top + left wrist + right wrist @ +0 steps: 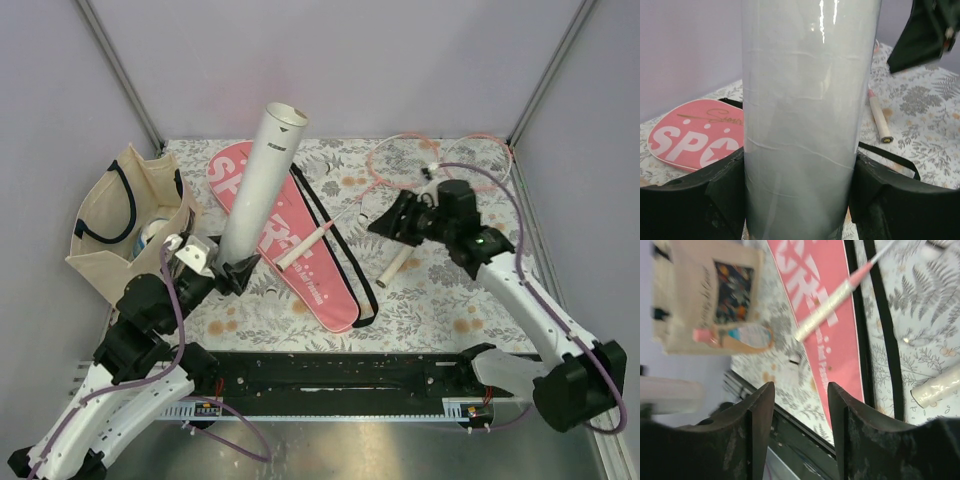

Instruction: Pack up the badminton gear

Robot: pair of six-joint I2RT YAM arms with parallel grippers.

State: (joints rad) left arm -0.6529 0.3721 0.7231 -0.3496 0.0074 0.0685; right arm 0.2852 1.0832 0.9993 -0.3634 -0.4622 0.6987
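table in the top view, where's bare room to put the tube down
Bare table at the near right, between the black strap and the right edge. The middle is crowded: pink cover, rackets, right gripper overhead.

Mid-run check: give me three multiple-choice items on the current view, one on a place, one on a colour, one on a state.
1. One racket handle lies across:
A) the pink cover
B) the tote bag
C) the white tube

2. The tote bag's handles are:
A) navy
B) red
C) yellow

3. The left gripper is:
A) open and empty
B) shut on the white tube
C) shut on a racket

Answers:
1 A, its white grip rests on the cover's pink face.
2 A, dark blue loops show at the bag's rim.
3 B, its fingers press both sides of the tube.
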